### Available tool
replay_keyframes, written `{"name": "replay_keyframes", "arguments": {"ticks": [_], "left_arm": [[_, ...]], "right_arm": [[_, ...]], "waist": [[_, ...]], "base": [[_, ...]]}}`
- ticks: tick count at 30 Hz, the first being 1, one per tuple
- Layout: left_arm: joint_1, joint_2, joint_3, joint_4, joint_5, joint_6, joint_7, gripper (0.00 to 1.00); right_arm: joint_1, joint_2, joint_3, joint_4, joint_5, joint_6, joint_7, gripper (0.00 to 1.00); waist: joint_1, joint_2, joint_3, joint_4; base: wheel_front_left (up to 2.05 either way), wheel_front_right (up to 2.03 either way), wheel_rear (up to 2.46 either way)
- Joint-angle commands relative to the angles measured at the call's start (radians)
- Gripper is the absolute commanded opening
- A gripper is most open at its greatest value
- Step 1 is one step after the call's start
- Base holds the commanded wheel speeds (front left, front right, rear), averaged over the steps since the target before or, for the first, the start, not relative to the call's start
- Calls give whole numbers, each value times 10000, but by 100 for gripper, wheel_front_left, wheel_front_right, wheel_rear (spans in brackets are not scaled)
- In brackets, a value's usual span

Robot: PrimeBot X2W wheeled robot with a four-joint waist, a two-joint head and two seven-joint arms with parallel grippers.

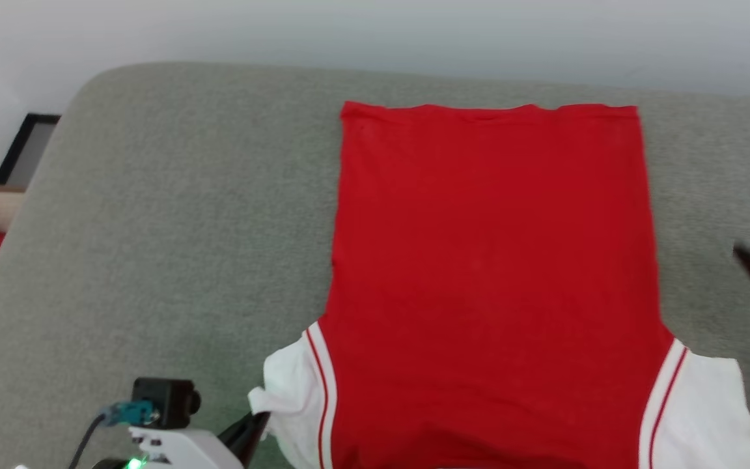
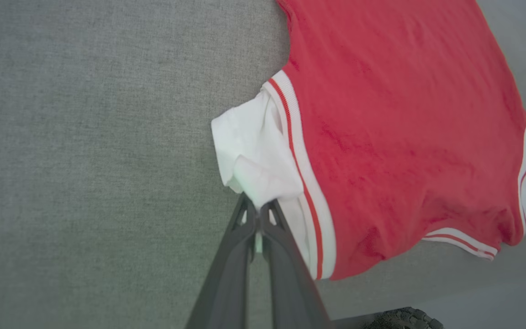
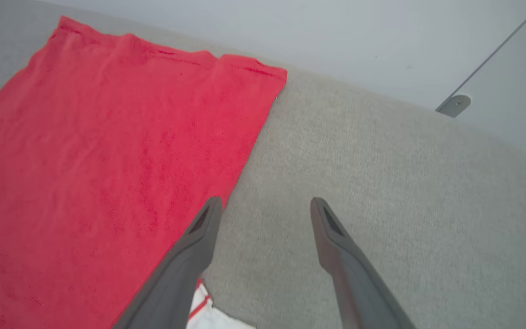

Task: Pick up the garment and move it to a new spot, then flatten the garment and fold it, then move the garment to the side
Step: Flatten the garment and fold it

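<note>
Currently the garment [image 1: 492, 260] is lying spread flat, red side up, on the grey surface [image 1: 173, 228], while the left claw [image 2: 257, 208] is pinching its white sleeve [image 2: 249, 146] between closed fingers and the right claw [image 3: 265, 203] is hanging just beside the opposite edge, fingers spread wide, holding nothing.

The garment [image 1: 492, 273] lies flat on the cushion [image 1: 173, 228], hem toward the wall [image 1: 414, 32]. Left pincer [image 2: 258, 205] at its near left sleeve [image 1: 290, 384] — right pincer [image 3: 266, 203] just off its right edge.
</note>
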Motion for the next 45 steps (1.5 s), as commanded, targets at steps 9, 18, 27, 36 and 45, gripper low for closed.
{"name": "replay_keyframes", "arguments": {"ticks": [9, 18, 27, 36, 45], "left_arm": [[-1360, -724, -658, 328, 442, -736, 159, 0], [-2378, -1504, -1205, 940, 646, -1524, 99, 0], [-2989, -2085, -1554, 1598, 710, -2123, -63, 0], [-3217, -2316, -1668, 2051, 604, -2457, -182, 0], [-3315, -2262, -1563, 2382, 554, -2508, -295, 0]], "right_arm": [[-3619, 230, 401, 3145, -1141, -10, -1144, 100], [-6036, 49, 691, 6710, -1493, -9, -1035, 100], [-7543, 233, 414, 9452, -2082, -10, -925, 100], [-8069, 275, -319, 11973, -3182, -16, 43, 100], [-8582, 372, -826, 12928, -4130, -22, 511, 0]], "waist": [[0, 0, 1084, 1597], [0, 0, 2041, 2784], [0, 0, 2661, 3394], [0, 0, 2746, 3543], [0, 0, 2583, 3283]], "base": [[0, 0, 0], [0, 0, 0], [0, 0, 0], [0, 0, 0], [0, 0, 0]]}}
